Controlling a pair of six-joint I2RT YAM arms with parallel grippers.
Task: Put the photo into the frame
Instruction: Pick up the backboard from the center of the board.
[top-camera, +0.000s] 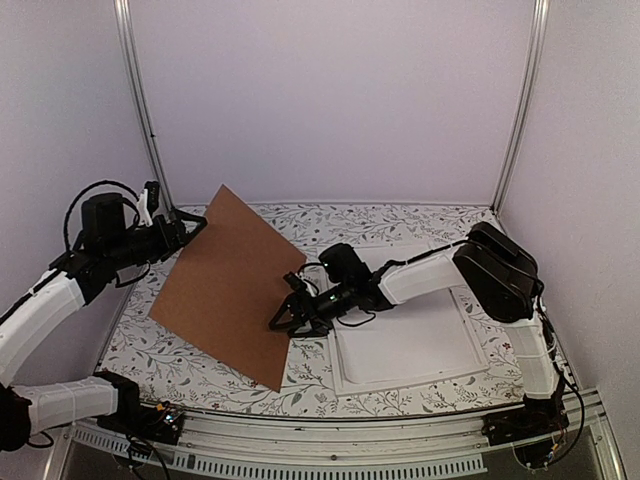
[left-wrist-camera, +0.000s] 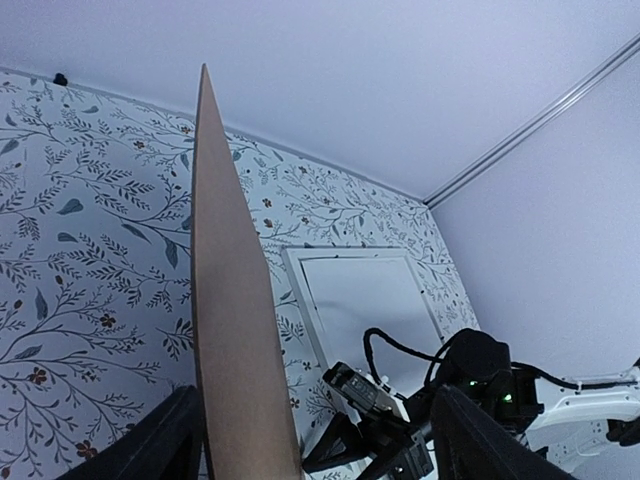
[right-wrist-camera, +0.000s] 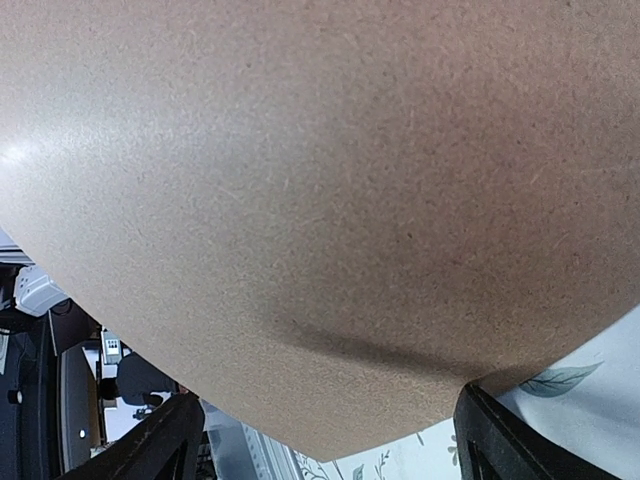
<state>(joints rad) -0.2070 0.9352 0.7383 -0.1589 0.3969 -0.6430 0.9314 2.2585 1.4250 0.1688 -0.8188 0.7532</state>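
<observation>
I logged a brown rectangular board (top-camera: 235, 285) tilted over the floral table (top-camera: 400, 225); left gripper (top-camera: 192, 228) and right gripper (top-camera: 287, 317) gaped wide at its edges.

The brown backing board (right-wrist-camera: 320, 200) fills almost all of the right wrist view; the fingers (right-wrist-camera: 160, 440) of the right gripper (top-camera: 287, 317) are cut off by its bottom edge. The left wrist view crops the fingers (left-wrist-camera: 150, 445) of the left gripper (top-camera: 192, 228) likewise. From above, the left arm covers the far left part of the frame (top-camera: 420, 350); whether either gripper touches the board is too small to tell.
</observation>
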